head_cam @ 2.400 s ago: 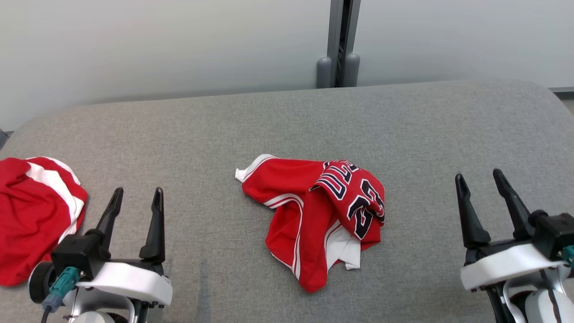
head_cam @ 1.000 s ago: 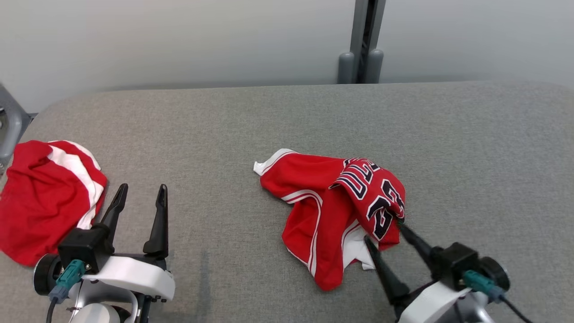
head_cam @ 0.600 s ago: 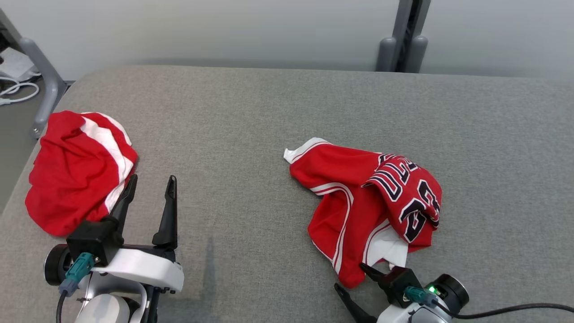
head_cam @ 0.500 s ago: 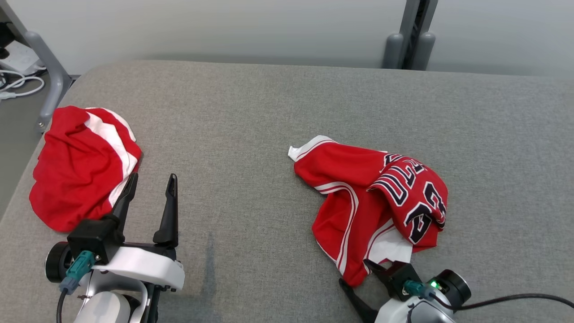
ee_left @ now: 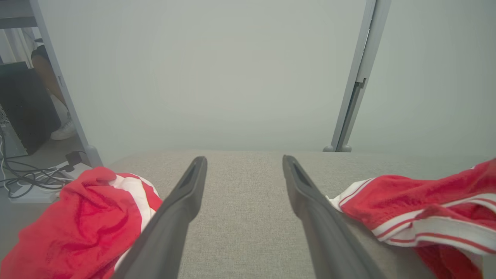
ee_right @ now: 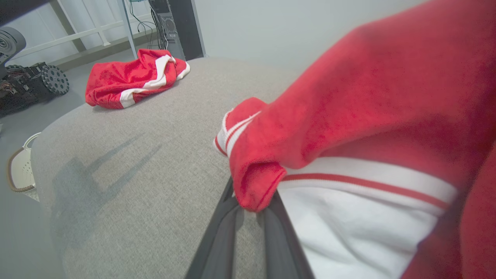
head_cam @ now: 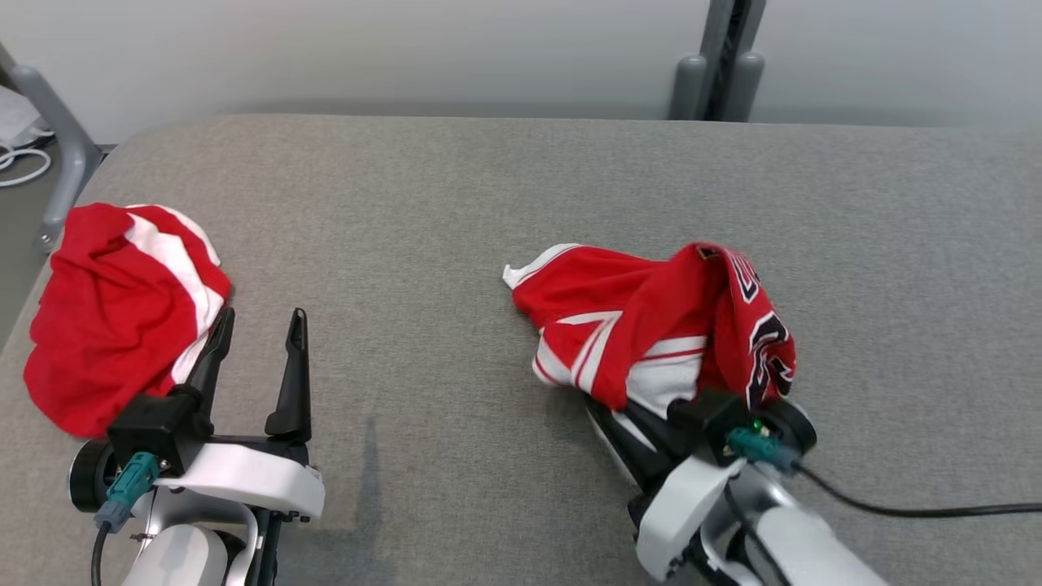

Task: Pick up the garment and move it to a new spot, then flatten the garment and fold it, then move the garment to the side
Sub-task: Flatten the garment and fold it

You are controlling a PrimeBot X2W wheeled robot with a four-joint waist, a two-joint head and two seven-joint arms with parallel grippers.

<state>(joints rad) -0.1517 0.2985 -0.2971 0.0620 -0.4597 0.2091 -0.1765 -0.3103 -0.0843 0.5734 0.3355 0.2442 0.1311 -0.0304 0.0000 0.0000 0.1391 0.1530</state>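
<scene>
Jaws on the right gripper [ee_right: 251,205] had snapped together, and they were pinching the near red-and-white hem of the garment [head_cam: 651,317]: the right wrist view showed a fold of red cloth caught right between the two dark fingers. That was the grab the first step needed. I'd judge the pick-up was under way, with the carry to a new spot, the flattening and the fold all still ahead.

Half a second before, those jaws were spread wide just short of the hem and the garment lay slack. Now the cloth was bunched and pulled up toward the gripper, white panel exposed, and the dark number had swung round to the right flank of the heap. It sat right of centre in the head view, its far white-trimmed corner still down on the grey counter [head_cam: 423,203].

Over at lower left, no change: the left gripper [head_cam: 262,321] hovered with its jaws spread and nothing between them, just beside the other red garment [head_cam: 114,317] heaped at the left edge.
</scene>
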